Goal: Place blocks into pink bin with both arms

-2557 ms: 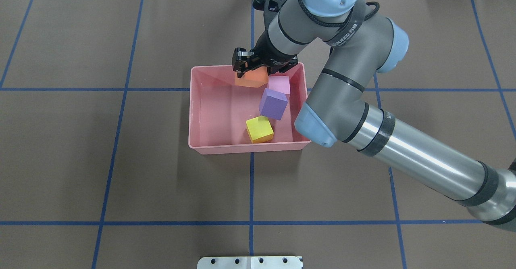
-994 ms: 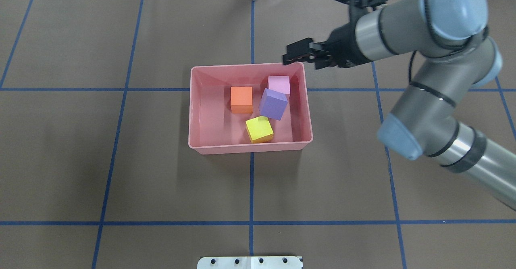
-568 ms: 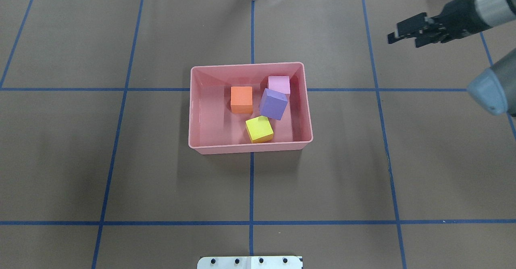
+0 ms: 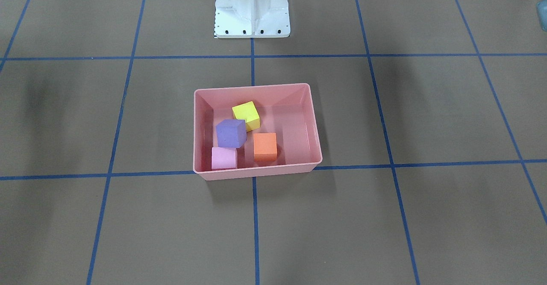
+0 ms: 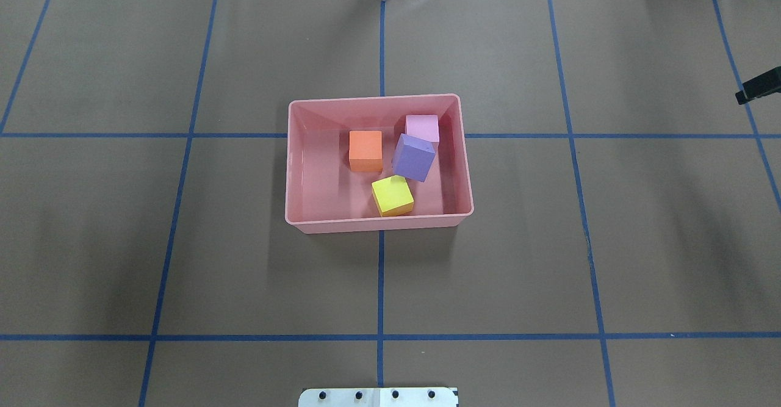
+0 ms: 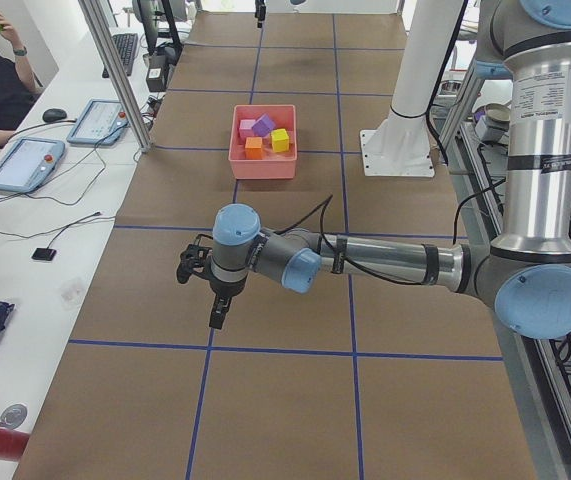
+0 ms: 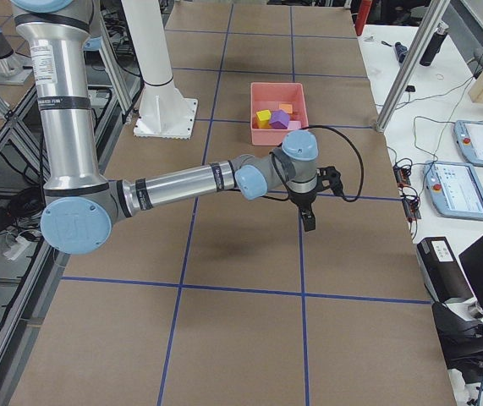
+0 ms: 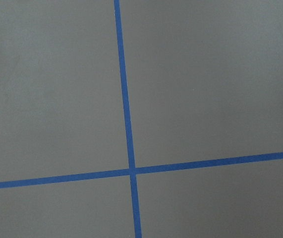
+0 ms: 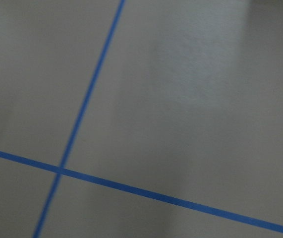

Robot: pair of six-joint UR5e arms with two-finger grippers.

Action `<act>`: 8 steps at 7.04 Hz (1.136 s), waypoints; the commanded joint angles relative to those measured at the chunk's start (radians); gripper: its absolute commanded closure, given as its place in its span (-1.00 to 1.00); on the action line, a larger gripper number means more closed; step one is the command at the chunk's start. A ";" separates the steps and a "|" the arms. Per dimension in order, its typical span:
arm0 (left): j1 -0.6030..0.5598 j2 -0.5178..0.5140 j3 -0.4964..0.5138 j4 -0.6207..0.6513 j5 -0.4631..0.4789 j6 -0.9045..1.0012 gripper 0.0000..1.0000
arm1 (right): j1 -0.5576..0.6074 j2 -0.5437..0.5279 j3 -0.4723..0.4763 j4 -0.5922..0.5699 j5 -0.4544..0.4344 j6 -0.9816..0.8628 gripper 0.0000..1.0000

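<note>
1. Already inside the pink bin (image 5: 366, 97), from its near wall to its far one, lie the yellow block (image 5: 393, 195), then the tilted purple block (image 5: 414, 157) with the orange block (image 5: 365, 150) beside it, then the light pink block (image 5: 422, 128), which the purple one touches.
2. Both pincers hang well apart from the bin, the right gripper (image 7: 309, 222) off its right end and the left gripper (image 6: 215, 320) off its left. How wide either stands cannot be told. The right looks nearer.
3. The bin's long axis runs side to side, towards each arm.
4. Nothing seems left to fetch.
5. Around the bin is a brown table (image 5: 183, 242) with blue tape lines (image 5: 380, 285). Beyond its far wall is a bench with tablets (image 6: 95, 120).
</note>
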State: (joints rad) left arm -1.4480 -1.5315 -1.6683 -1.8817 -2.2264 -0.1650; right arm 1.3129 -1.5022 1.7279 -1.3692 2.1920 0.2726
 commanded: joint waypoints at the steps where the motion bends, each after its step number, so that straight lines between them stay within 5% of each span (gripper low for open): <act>1: -0.046 0.019 -0.017 0.178 -0.009 0.193 -1.00 | 0.020 -0.027 0.004 -0.172 -0.031 -0.041 -1.00; 4: -0.049 0.019 -0.051 0.341 -0.030 0.220 -1.00 | 0.083 -0.065 0.001 -0.185 0.043 -0.160 -1.00; 8: -0.049 0.019 -0.044 0.348 -0.030 0.217 -1.00 | 0.202 -0.141 -0.011 -0.183 0.158 -0.256 -1.00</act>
State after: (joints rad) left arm -1.4971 -1.5125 -1.7150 -1.5349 -2.2557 0.0522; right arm 1.4755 -1.6369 1.7183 -1.5526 2.3329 0.0253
